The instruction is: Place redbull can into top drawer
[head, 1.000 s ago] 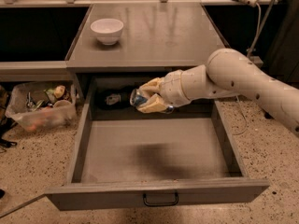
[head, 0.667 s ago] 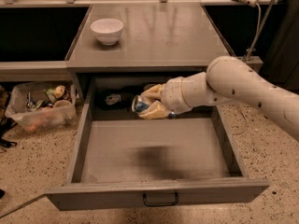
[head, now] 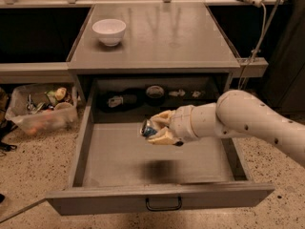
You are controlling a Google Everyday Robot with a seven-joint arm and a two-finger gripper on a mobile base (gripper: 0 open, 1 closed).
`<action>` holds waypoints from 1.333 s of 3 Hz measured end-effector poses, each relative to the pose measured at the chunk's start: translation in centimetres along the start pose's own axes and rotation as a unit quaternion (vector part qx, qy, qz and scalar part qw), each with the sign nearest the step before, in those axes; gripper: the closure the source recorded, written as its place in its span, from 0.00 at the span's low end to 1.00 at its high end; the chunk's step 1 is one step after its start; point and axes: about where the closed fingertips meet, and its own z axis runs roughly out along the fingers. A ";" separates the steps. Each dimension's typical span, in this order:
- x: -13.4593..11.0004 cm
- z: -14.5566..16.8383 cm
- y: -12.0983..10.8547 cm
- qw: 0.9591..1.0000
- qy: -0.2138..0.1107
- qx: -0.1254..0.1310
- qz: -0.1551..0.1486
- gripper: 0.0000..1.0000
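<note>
Since a second ago the gripper (head: 153,130) has carried the can (head: 147,128) forward and lower, from near the back of the open drawer (head: 109,151) to above its middle. It is clenched on the can, which hangs tilted above the drawer floor, with a shadow (head: 159,168) beneath it. To do this well, I would lower it until the can almost rests on the floor, well away from the side walls, then let go gently so it cannot roll or bounce.
</note>
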 end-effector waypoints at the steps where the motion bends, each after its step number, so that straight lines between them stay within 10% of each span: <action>1: 1.6 1.3 1.4 1.000 -0.007 -0.001 0.016 1.00; 4: 6.2 4.2 3.1 0.998 -0.013 -0.020 0.050 1.00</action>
